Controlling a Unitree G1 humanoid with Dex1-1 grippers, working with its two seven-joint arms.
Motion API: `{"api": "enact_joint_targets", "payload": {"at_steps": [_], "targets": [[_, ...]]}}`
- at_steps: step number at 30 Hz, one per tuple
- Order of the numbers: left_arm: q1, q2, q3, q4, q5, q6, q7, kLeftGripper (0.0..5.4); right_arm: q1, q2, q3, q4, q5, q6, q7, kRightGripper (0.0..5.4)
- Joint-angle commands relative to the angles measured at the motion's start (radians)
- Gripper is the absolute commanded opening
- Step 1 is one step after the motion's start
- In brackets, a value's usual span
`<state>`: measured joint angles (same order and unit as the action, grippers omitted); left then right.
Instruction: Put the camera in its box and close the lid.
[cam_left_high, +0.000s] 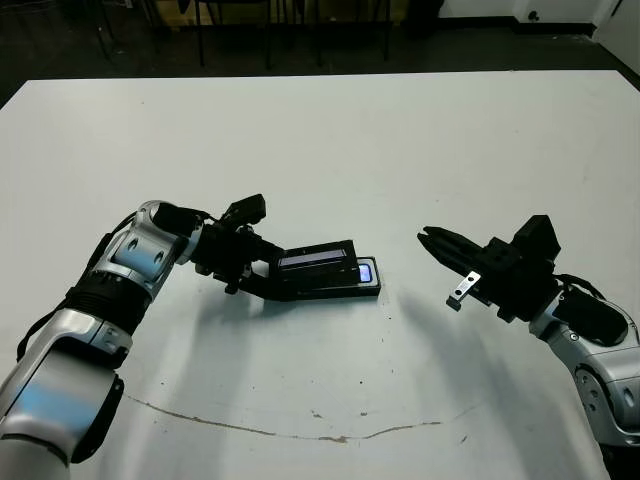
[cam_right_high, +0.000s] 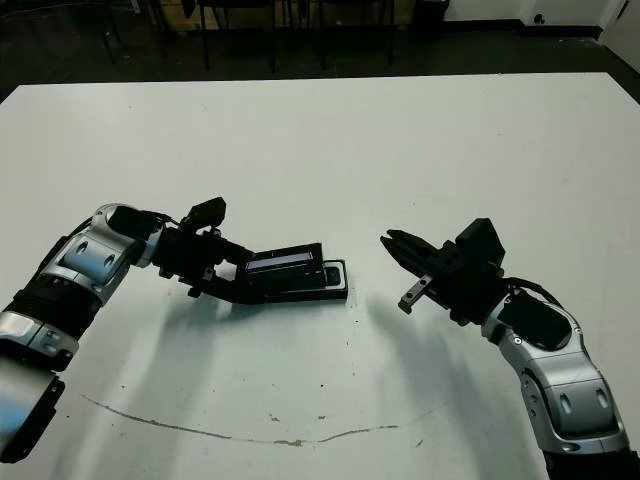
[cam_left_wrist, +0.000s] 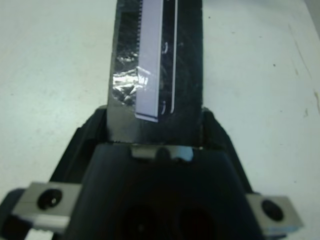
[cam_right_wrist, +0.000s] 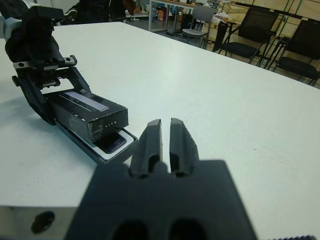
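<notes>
Camera (cam_right_wrist: 112, 142) lying in box (cam_right_wrist: 107, 155), mid-desk | lid (cam_left_high: 318, 262) clamped in my left pincer (cam_left_high: 262, 272), sitting skewed over box, one end still uncovered | left: seat lid flush | right pincer (cam_left_high: 432, 240) pressed together, empty, well apart | white desk (cam_left_high: 330, 140), chairs beyond

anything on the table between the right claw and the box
Nothing: only bare white table separates the right claw from the box, clear in both eye views.
</notes>
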<state>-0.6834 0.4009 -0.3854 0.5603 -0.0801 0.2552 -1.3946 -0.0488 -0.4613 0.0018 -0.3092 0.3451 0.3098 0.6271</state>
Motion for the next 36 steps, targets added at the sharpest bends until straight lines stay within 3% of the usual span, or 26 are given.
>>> {"api": "enact_joint_targets", "payload": {"at_steps": [1, 16, 25, 31, 36], "targets": [[0.055, 0.004, -0.038, 0.004, 0.034, 0.029, 0.0, 2.72, 0.01, -0.002, -0.002, 0.01, -0.003, 0.006, 0.001, 0.0], [0.04, 0.059, -0.055, -0.046, 0.036, 0.045, -0.024, 2.72, 0.003, -0.002, 0.001, 0.004, 0.002, 0.036, -0.004, 0.0], [0.056, 0.024, -0.051, -0.023, 0.046, 0.035, 0.056, 2.72, 0.006, 0.0, 0.0, 0.009, -0.002, 0.021, 0.001, 0.0], [0.066, -0.001, -0.066, -0.034, 0.063, 0.018, 0.101, 2.72, 0.016, -0.007, -0.003, -0.031, 0.0, 0.05, -0.012, 0.0], [0.063, -0.014, -0.081, -0.036, 0.07, 0.02, 0.11, 2.72, 0.02, 0.002, -0.006, -0.011, 0.005, 0.008, 0.006, 0.0]]}}
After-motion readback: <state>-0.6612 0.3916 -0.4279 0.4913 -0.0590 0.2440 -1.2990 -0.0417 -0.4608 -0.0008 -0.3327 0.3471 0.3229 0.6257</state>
